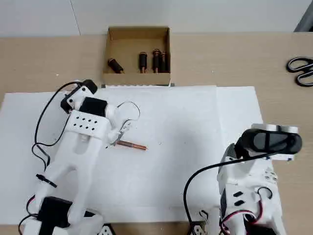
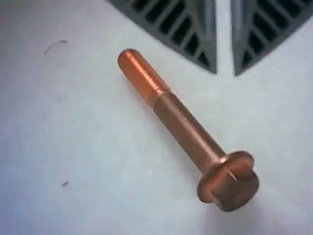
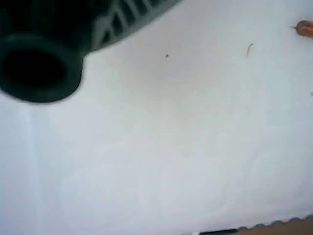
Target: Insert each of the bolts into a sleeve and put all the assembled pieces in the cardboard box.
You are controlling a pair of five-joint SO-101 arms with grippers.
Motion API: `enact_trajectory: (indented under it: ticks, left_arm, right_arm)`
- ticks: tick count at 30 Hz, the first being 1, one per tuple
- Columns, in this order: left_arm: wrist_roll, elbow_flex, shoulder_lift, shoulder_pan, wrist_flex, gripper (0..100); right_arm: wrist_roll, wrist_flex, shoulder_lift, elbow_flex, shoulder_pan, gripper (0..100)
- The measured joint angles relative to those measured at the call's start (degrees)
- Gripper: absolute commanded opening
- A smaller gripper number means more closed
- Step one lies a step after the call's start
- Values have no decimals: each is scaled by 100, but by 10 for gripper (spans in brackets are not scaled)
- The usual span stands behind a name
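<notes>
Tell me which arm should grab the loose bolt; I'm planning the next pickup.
Left. The left gripper is nearly closed right beside the bolt on the white sheet; the right arm is far off, holding a sleeve.

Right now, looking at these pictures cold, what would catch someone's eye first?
The copper bolt stands out first, lying bare on the white sheet just beyond the nearly closed left gripper. Next come the black sleeve held off the sheet by the right arm, and the cardboard box beyond the sheet with four assembled pieces inside.
</notes>
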Motion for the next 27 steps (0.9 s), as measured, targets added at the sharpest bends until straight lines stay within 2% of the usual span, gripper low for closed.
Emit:
enact_trajectory:
  ticks: [5, 15, 27]
  left_arm:
    - [0, 70, 0, 0, -62, 130]
    - [-88, 826, 0, 0, -589, 130]
    - [-105, 897, 0, 0, -1222, 132]
  right_arm:
    - [0, -18, 0, 0, 9, 3]
    - [0, -18, 0, 0, 0, 3]
    - [0, -18, 0, 0, 0, 3]
